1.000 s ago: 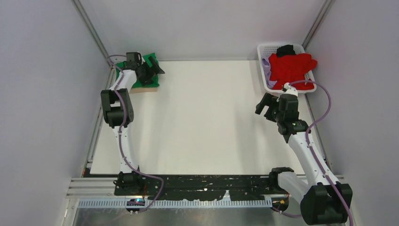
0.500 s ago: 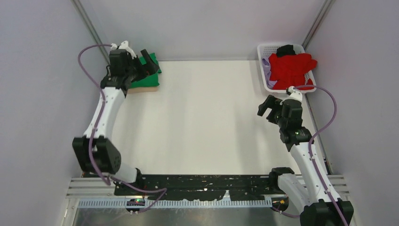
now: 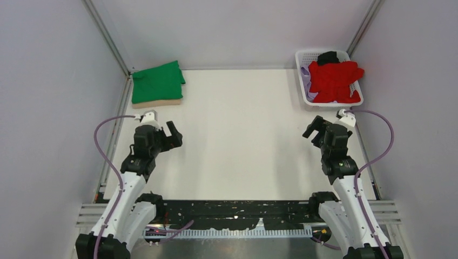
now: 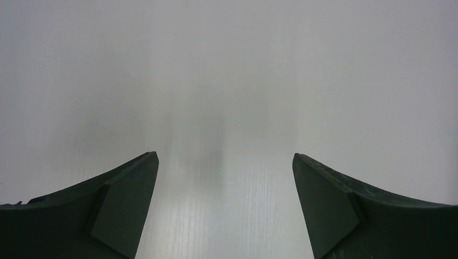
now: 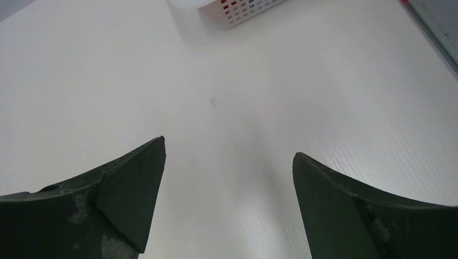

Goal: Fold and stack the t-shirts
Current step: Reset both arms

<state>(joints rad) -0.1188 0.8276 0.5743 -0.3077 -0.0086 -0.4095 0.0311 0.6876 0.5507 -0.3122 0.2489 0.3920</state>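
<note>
A folded bright green t-shirt (image 3: 158, 81) lies on a folded tan t-shirt (image 3: 160, 102) at the table's far left corner. A red t-shirt (image 3: 334, 80) is heaped in the white basket (image 3: 305, 58) at the far right, over a lilac garment (image 3: 306, 80) and under a black one (image 3: 328, 57). My left gripper (image 3: 174, 135) is open and empty over bare table, well in front of the green stack; its wrist view (image 4: 224, 159) shows only table. My right gripper (image 3: 314, 127) is open and empty, just in front of the basket (image 5: 243, 9).
Grey walls enclose the white table (image 3: 237, 135) on the left, back and right. A black rail (image 3: 232, 211) with the arm bases runs along the near edge.
My left arm has pulled back from the green stack toward the near left and let go of it. My right arm has drawn back slightly toward the near edge.
</note>
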